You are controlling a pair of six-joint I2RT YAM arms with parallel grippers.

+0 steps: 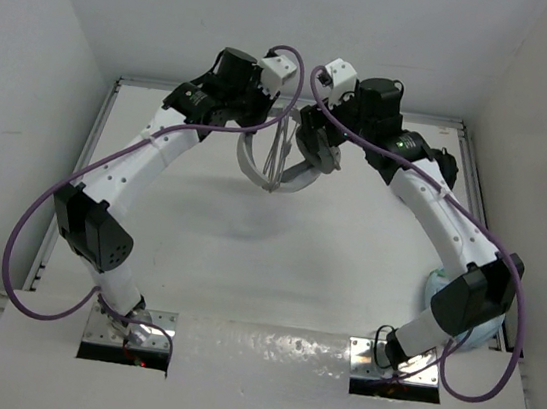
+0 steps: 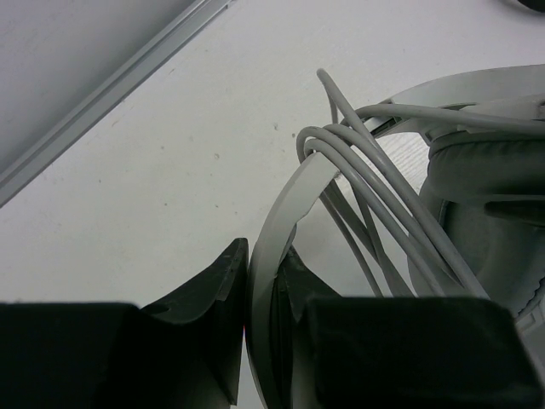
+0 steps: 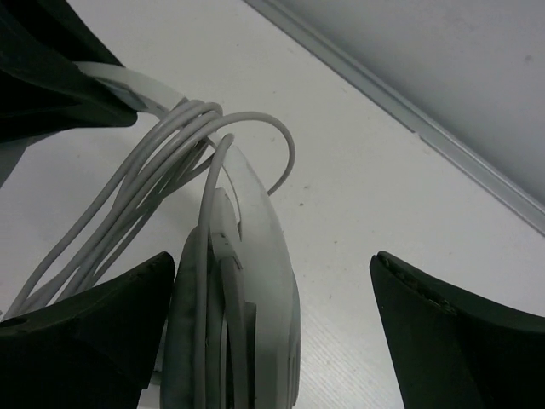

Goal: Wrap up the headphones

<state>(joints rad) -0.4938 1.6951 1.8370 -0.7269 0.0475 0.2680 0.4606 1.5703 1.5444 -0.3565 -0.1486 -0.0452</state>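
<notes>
Wrap in progress: headphones [image 1: 276,168] held off the table [image 1: 246,261], upper centre of the top view

My left gripper [image 2: 264,266] is clenched on the headband [image 2: 285,213], low centre of the left wrist view, I judge as an anchor so the cable [image 2: 375,183] can be laid over the band; my right gripper [image 3: 272,266] stands released, jaws wide, one earcup [image 3: 255,290] just beside its left finger. Count: one white headset, two earcups in the left wrist view, about four cable strands crossing the band (overlap prevents a firm count), one loose loop standing free
</notes>
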